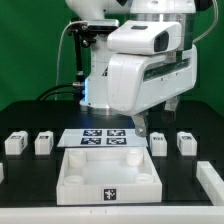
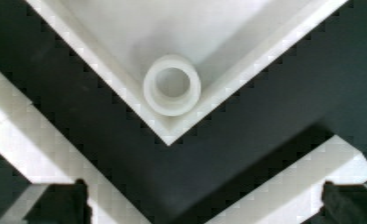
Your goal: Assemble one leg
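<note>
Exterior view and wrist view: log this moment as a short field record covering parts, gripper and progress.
legs: small white boxy marker-tagged legs, at least four, lying loose on either side of the marker board
tray: large white square tray, in front of the marker board
gripper: two-finger gripper open, empty, over a tray corner with a round white stud
progress: no leg picked up yet
</note>
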Action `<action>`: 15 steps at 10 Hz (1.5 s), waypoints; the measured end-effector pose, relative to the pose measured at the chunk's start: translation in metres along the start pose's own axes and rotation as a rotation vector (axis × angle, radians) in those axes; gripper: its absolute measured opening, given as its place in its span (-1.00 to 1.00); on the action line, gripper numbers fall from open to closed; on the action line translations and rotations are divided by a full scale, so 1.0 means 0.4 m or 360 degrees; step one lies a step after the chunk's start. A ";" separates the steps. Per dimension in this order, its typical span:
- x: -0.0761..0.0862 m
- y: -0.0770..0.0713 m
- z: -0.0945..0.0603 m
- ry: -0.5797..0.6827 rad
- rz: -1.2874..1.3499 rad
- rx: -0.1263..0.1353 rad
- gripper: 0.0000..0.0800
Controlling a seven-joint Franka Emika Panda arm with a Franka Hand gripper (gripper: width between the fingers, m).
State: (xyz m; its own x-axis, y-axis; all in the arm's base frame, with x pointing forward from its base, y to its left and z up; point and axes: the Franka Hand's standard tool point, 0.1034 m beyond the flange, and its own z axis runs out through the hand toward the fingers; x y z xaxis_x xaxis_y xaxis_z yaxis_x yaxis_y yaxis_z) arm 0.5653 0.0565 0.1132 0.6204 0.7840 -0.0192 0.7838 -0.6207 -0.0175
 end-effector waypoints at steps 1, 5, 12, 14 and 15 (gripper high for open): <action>0.000 0.000 0.000 0.0000 0.0000 0.0000 0.62; 0.000 0.000 0.000 0.0000 0.0000 0.0000 0.62; -0.185 -0.075 0.066 0.0011 -0.0706 -0.0016 0.62; -0.296 -0.106 0.131 0.0012 -0.1113 0.0014 0.62; -0.320 -0.113 0.163 0.0019 -0.1101 0.0026 0.62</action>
State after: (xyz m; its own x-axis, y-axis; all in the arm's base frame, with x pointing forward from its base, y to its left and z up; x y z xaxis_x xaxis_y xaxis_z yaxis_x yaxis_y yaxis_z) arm 0.4489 -0.0162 0.0512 -0.0214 0.9997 0.0129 0.9991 0.0219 -0.0369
